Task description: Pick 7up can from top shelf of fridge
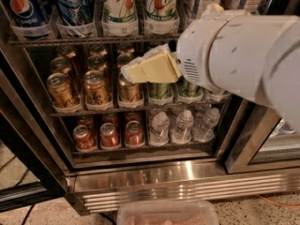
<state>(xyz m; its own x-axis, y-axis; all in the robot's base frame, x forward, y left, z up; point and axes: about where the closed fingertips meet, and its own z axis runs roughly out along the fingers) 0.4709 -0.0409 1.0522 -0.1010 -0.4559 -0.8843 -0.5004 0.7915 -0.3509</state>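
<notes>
Two 7up cans stand side by side on the top shelf of the fridge: one white-silver can on the left and another on the right, each in a clear tray. My gripper, cream-yellow at the end of the big white arm, hangs in front of the middle shelf. It is below the 7up cans and points left. It holds nothing that I can see.
Blue Pepsi cans fill the top shelf's left side. Copper-orange cans and green cans stand on the middle rack, with red cans and water bottles below. A clear plastic container lies on the floor in front.
</notes>
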